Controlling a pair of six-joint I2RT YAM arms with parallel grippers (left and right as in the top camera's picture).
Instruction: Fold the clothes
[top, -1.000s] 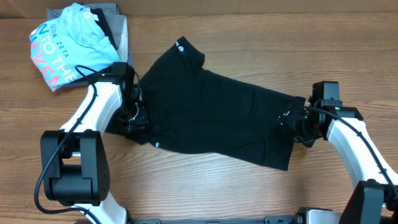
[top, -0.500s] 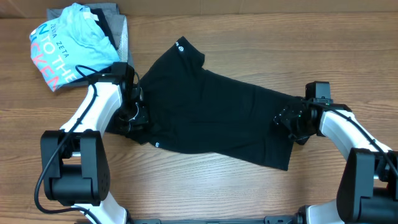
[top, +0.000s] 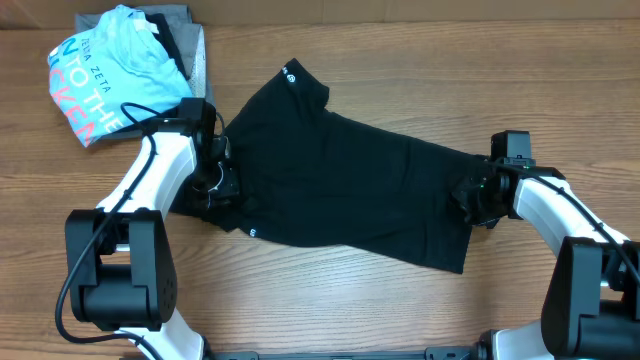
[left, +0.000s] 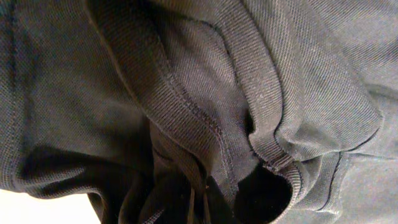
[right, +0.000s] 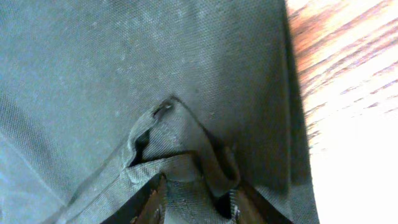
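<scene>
The black T-shirt (top: 340, 190) lies spread at a slant across the wooden table, with a small white logo at its far corner (top: 287, 72) and another at its near left edge (top: 252, 232). My left gripper (top: 213, 188) is at the shirt's left edge, shut on bunched fabric. The left wrist view shows only gathered cloth and seams (left: 186, 93), and the fingers are hidden. My right gripper (top: 468, 197) is at the shirt's right edge. In the right wrist view its fingers (right: 196, 200) are closing on a raised fold of the shirt (right: 155, 62).
A light blue tee with white and coral lettering (top: 110, 85) lies crumpled at the far left on grey folded garments (top: 192, 45). Bare wooden table (top: 400, 80) surrounds the shirt, and shows at the right of the right wrist view (right: 348, 93).
The right arm came down at the shirt's right edge, and its gripper has settled onto the fabric there. The left arm and the shirt have barely moved.
</scene>
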